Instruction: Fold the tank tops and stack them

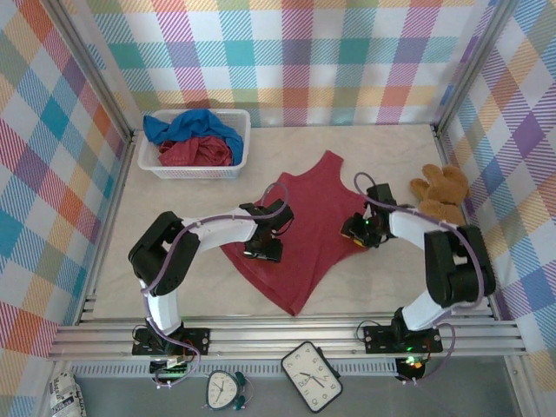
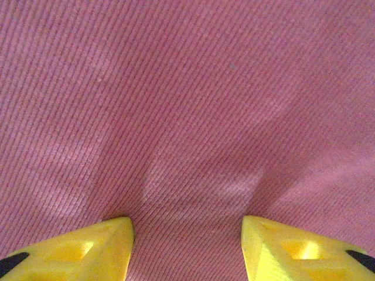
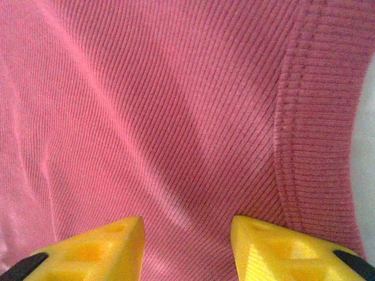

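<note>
Yellow fingertips fill the bottom of both wrist views, and under each pair lies the same ribbed dark red cloth. On the left wrist the left claw (image 2: 186, 227) stands spread, with flat fabric showing between its tips and nothing pinched. The right claw (image 3: 186, 225) is likewise spread over the cloth, gripping nothing that I can see. A thicker ribbed edge band (image 3: 310, 146) runs past it at about 2 o'clock, with a sliver of pale table (image 3: 368, 152) beyond. From above, the red tank top (image 1: 300, 226) lies spread on the table, its long axis running from the straps at roughly 1 o'clock down to the hem at 7 o'clock. The left claw (image 1: 263, 248) sits on its 9 o'clock side and the right claw (image 1: 354, 233) on its 3 o'clock side, so the two face each other across that axis, each low over the cloth near its own border. I judge the fold has yet to begin, and that the right arm is nearer a proper edge to pick up. The blue tank top (image 1: 187, 126) and the second red tank top (image 1: 198, 153) are heaped in the white basket (image 1: 244, 139) at 11 o'clock, well apart from both claws. A teddy bear (image 1: 440, 193) sits just beside the right arm at 3 o'clock.
</note>
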Tool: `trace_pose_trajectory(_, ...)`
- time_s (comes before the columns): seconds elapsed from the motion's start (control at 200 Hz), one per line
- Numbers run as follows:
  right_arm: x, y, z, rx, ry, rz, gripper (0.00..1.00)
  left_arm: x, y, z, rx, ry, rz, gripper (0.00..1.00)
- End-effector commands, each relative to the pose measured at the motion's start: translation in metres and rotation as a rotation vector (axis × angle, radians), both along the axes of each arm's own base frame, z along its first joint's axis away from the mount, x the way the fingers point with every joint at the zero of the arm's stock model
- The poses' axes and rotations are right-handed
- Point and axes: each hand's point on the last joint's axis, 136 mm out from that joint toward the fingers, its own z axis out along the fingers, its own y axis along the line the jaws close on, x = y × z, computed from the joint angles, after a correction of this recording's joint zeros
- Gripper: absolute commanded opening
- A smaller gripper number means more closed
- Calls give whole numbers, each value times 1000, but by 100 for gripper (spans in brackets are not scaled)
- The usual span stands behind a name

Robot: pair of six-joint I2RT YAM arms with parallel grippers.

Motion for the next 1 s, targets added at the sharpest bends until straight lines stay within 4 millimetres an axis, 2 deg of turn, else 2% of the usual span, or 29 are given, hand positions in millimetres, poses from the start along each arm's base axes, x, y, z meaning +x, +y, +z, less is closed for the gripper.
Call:
trace_pose_trajectory(0.0, -53, -9, -22, -11, 182, -164, 45, -6, 18, -8, 97, 61, -105, 53)
trace_pose_trajectory(0.105, -88, -13, -28, -31, 237, -228, 45, -5, 16, -3, 101, 86, -186, 55)
trace_pose_trajectory(0.215, -113, -21, -20, -68, 247, -297, 46, 0, 17, 5, 123, 83, -267, 57)
trace_pose_trajectory(0.315, -124, -25, -8, -53, 215, -363, 47, 8, 13, 16, 78, 70, -330, 58)
trace_pose_trajectory(0.365, -121, -28, 0, -60, 179, -361, 49, 13, 15, 24, 70, 63, -354, 59)
trace_pose_trajectory(0.435, -107, -31, 20, -95, 103, -312, 53, 18, 22, 32, 82, 62, -407, 61)
trace_pose_trajectory(0.53, -68, -22, 58, -113, -92, -141, 58, 28, 31, 50, 68, 46, -455, 62)
trace_pose_trajectory(0.62, -28, 2, 90, -103, -311, 98, 60, 47, 49, 61, 93, -14, -482, 62)
trace_pose_trajectory(0.68, -5, 24, 109, -88, -462, 304, 63, 59, 63, 64, 97, -32, -488, 62)
trace_pose_trajectory(0.815, 42, 52, 120, -124, -594, 588, 64, 88, 93, 60, 103, -42, -511, 61)
trace_pose_trajectory(0.93, 72, 76, 129, -46, -690, 786, 63, 104, 101, 54, 83, -51, -580, 61)
trace_pose_trajectory(0.995, 88, 83, 123, -22, -692, 863, 63, 113, 104, 52, 57, -65, -599, 61)
